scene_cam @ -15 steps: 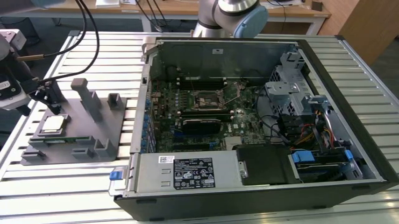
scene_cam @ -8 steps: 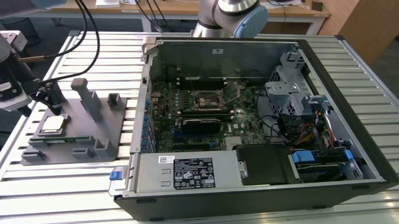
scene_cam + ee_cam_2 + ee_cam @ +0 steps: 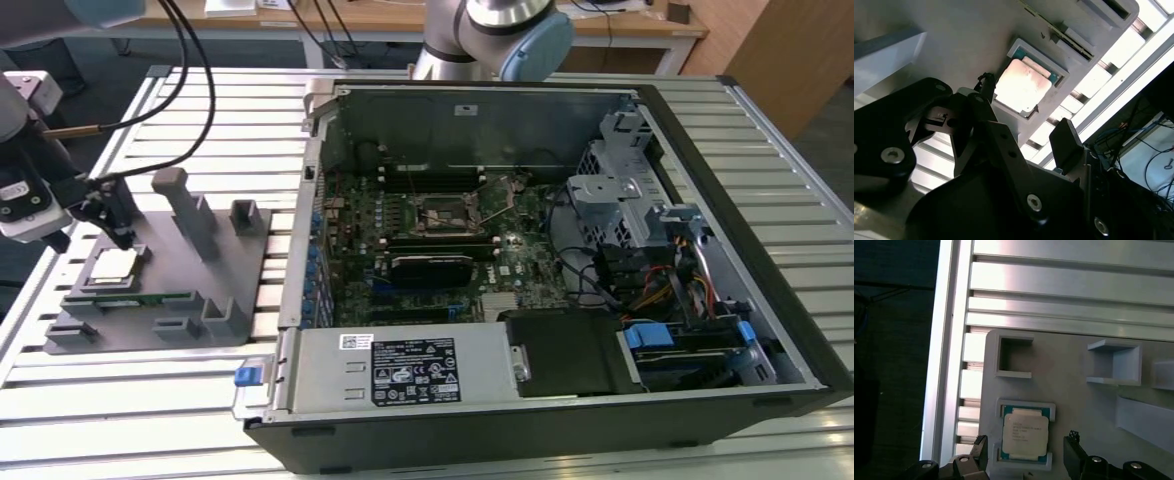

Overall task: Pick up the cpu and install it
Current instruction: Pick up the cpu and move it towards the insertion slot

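End effector [image 3: 1027,440] wide open, empty, over the cpu [image 3: 1025,432], seated in grey holder [image 3: 1074,405]

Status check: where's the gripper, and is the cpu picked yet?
Gripper open over cpu, fingers astride it, no grip. Cpu seated in grey holder, not lifted. Nothing between fingers and cpu.

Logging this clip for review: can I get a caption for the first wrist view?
Open jaws poised either side of the cpu, seated in its pocket on the grey fixture.
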### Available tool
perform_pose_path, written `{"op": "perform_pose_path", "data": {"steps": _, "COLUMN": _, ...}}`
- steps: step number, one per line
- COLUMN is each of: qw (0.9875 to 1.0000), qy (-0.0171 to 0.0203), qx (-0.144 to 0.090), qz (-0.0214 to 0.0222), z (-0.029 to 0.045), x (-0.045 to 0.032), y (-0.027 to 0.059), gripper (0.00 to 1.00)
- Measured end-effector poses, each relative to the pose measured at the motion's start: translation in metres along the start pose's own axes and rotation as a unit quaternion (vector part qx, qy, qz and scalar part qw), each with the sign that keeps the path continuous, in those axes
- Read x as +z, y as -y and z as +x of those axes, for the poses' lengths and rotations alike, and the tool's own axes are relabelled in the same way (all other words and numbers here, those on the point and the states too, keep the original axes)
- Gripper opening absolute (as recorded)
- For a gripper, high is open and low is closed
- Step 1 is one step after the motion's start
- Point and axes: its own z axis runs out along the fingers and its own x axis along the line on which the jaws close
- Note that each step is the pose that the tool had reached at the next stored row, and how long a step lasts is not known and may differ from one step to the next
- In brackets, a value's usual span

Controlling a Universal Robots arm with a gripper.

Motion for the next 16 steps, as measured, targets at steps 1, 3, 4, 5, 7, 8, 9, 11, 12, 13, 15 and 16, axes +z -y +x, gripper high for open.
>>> {"op": "perform_pose_path", "data": {"steps": 1, "qw": 1.0, "qy": 0.0, "qx": 0.0, "qz": 0.0, "z": 0.0, "x": 0.0007, "y": 0.0, "gripper": 0.7}}
{"op": "perform_pose_path", "data": {"steps": 3, "qw": 1.0, "qy": 0.0, "qx": 0.0, "qz": 0.0, "z": 0.0, "x": 0.002, "y": 0.0001, "gripper": 0.7}}
{"op": "perform_pose_path", "data": {"steps": 4, "qw": 1.0, "qy": 0.0, "qx": 0.0, "qz": 0.0001, "z": 0.0, "x": 0.0026, "y": 0.0001, "gripper": 0.7}}
{"op": "perform_pose_path", "data": {"steps": 5, "qw": 1.0, "qy": 0.0, "qx": 0.0, "qz": 0.0001, "z": 0.0, "x": 0.0034, "y": 0.0002, "gripper": 0.7}}
{"op": "perform_pose_path", "data": {"steps": 7, "qw": 1.0, "qy": 0.0, "qx": 0.0, "qz": 0.0002, "z": 0.0, "x": 0.0048, "y": 0.0003, "gripper": 0.7}}
{"op": "perform_pose_path", "data": {"steps": 8, "qw": 1.0, "qy": 0.0, "qx": 0.0, "qz": 0.0002, "z": 0.0, "x": 0.0053, "y": 0.0003, "gripper": 0.7}}
{"op": "perform_pose_path", "data": {"steps": 9, "qw": 1.0, "qy": 0.0, "qx": 0.0, "qz": 0.0002, "z": 0.0, "x": 0.0057, "y": 0.0003, "gripper": 0.7}}
{"op": "perform_pose_path", "data": {"steps": 11, "qw": 1.0, "qy": 0.0, "qx": 0.0, "qz": 0.0002, "z": 0.0, "x": 0.0067, "y": 0.0003, "gripper": 0.7}}
{"op": "perform_pose_path", "data": {"steps": 12, "qw": 1.0, "qy": -0.0001, "qx": 0.0, "qz": 0.0002, "z": 0.0, "x": 0.007, "y": 0.0003, "gripper": 0.7}}
{"op": "perform_pose_path", "data": {"steps": 13, "qw": 1.0, "qy": -0.0001, "qx": 0.0, "qz": 0.0002, "z": -0.0001, "x": 0.0073, "y": 0.0003, "gripper": 0.7}}
{"op": "perform_pose_path", "data": {"steps": 15, "qw": 1.0, "qy": 0.0, "qx": 0.0, "qz": 0.0002, "z": -0.0001, "x": 0.0081, "y": 0.0003, "gripper": 0.7}}
{"op": "perform_pose_path", "data": {"steps": 16, "qw": 1.0, "qy": 0.0001, "qx": 0.0, "qz": 0.0002, "z": -0.0001, "x": 0.0086, "y": 0.0004, "gripper": 0.7}}
